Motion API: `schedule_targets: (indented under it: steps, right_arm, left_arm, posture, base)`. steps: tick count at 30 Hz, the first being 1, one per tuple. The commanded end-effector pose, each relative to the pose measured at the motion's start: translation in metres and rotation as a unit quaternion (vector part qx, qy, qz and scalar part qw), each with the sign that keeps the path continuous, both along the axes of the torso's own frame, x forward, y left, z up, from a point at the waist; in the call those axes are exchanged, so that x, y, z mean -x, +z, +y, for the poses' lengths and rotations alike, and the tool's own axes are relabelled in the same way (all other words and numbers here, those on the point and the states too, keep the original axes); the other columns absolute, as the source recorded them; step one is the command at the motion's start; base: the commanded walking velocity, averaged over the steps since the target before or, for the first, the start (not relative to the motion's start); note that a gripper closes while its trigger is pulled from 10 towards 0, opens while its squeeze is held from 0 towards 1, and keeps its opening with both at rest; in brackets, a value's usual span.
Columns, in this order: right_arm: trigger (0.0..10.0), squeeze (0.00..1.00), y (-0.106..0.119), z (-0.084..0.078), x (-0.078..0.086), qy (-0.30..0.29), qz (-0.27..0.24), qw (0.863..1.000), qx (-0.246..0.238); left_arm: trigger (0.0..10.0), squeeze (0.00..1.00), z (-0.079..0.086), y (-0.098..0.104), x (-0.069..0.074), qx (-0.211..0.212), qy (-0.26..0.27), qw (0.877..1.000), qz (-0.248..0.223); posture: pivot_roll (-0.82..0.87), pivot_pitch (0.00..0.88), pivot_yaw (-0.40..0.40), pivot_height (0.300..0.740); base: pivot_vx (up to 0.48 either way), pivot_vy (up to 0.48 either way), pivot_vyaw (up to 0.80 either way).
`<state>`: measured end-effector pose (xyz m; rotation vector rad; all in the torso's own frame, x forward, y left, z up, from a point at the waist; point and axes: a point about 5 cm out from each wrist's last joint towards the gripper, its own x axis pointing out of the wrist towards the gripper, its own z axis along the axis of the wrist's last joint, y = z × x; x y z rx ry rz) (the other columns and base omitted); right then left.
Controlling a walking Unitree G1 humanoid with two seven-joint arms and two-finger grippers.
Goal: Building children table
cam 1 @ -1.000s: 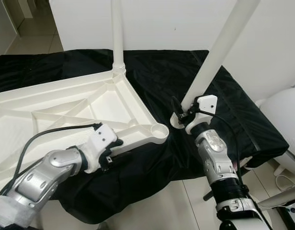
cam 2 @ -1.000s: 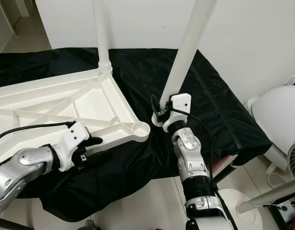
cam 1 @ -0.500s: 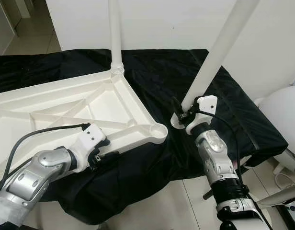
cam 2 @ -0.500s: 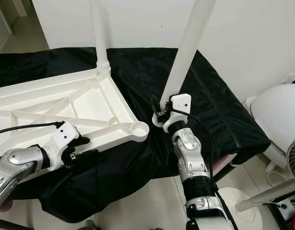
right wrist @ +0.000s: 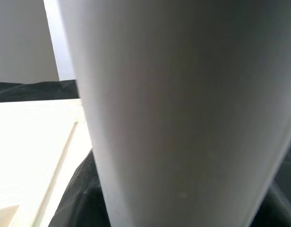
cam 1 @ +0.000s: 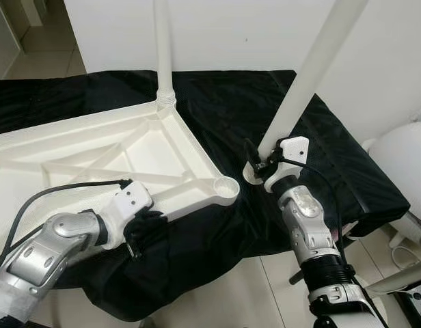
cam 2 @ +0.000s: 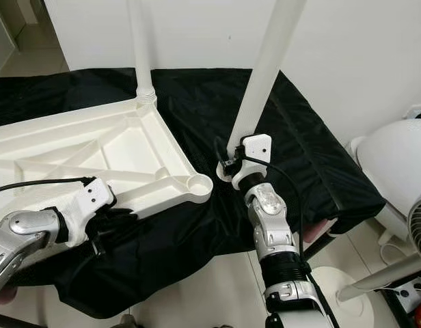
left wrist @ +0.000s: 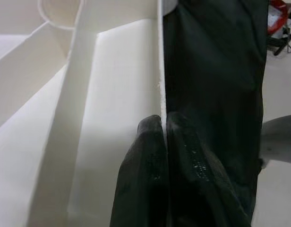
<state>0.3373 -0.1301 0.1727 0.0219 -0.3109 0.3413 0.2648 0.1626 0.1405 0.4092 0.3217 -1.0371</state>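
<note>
So, left gripper (cam 1: 143, 229) is pinched on the near rim of the upside-down white plastic ribbed tabletop (cam 1: 94, 154), which lies on a black cloth (cam 1: 217, 109). Right gripper (cam 1: 260, 166) grips the loose white plastic tube leg (cam 1: 307, 75), foot held above the cloth just beside the empty corner socket (cam 1: 227, 185). One leg (cam 1: 163, 48) stands fitted at the far corner; this one isn't seated yet, other corners out of view.

Silver jointed arms, white wrist housings, black cables looping out, black-fingered left end effector (cam 1: 143, 229), ribbed black forearm cuffs
</note>
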Motion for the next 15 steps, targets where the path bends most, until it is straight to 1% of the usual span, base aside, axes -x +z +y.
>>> schedule_targets:
  steps: [1,2,3,4,5,6,8,9,12,15]
  right_arm:
    - [10.0,0.0,0.001,0.001,0.001,0.001,-0.007,1.0,0.008]
    - [10.0,0.0,0.001,0.001,0.001,0.001,-0.007,1.0,0.008]
    - [10.0,0.0,0.001,0.001,0.001,0.001,-0.007,1.0,0.008]
    - [10.0,0.0,0.001,0.001,0.001,0.002,-0.008,1.0,0.008]
    - [10.0,0.0,0.001,0.001,0.002,0.002,-0.008,1.0,0.008]
    - [10.0,0.0,0.001,0.001,0.002,0.002,-0.008,1.0,0.008]
    - [10.0,0.0,0.001,0.002,0.002,0.001,-0.008,1.0,0.008]
    - [10.0,0.0,0.001,0.002,0.002,0.002,-0.008,1.0,0.008]
    - [10.0,0.0,0.001,0.001,0.002,0.0,-0.009,1.0,0.008]
    - [10.0,0.0,0.001,0.0,0.002,-0.004,-0.009,1.0,0.007]
  left_arm:
    - [0.0,0.0,-0.004,-0.006,0.003,-0.005,-0.013,1.0,0.01]
    - [0.0,0.0,-0.007,-0.006,0.004,-0.004,-0.023,1.0,0.01]
    - [0.0,0.0,-0.007,-0.006,0.004,-0.004,-0.023,1.0,0.01]
    - [3.8,0.0,-0.012,-0.007,0.007,-0.003,-0.039,0.999,0.01]
    - [3.4,0.0,-0.016,-0.007,0.009,-0.002,-0.052,0.999,0.011]
    - [4.2,0.0,-0.02,-0.009,0.013,-0.004,-0.066,0.998,0.012]
    - [4.2,0.0,-0.022,-0.01,0.015,-0.005,-0.075,0.997,0.013]
    - [10.0,0.0,-0.024,-0.011,0.016,-0.009,-0.08,0.997,0.01]
    - [10.0,0.0,-0.033,-0.012,0.019,-0.002,-0.097,0.995,0.007]
    - [10.0,0.0,-0.036,-0.011,0.02,0.002,-0.099,0.995,0.005]
  posture:
    - [0.17,0.052,-0.015,0.74]
    - [0.17,0.052,-0.015,0.74]
    - [0.17,0.052,-0.015,0.74]
    - [0.17,0.046,-0.013,0.74]
    - [0.17,0.046,-0.013,0.74]
    - [0.16,0.043,-0.011,0.74]
    - [0.16,0.043,-0.011,0.74]
    - [0.16,0.041,-0.009,0.74]
    - [0.16,0.043,-0.005,0.74]
    - [0.16,0.043,-0.005,0.74]
  base:
    - [0.0,0.0,0.0]
    - [0.0,0.0,0.0]
    - [0.0,0.0,0.0]
    - [0.0,0.0,0.0]
    - [0.0,0.0,0.0]
    - [0.0,0.0,0.0]
    - [0.0,0.0,0.0]
    - [0.0,0.0,0.0]
    - [0.0,0.0,0.0]
    - [0.0,0.0,0.0]
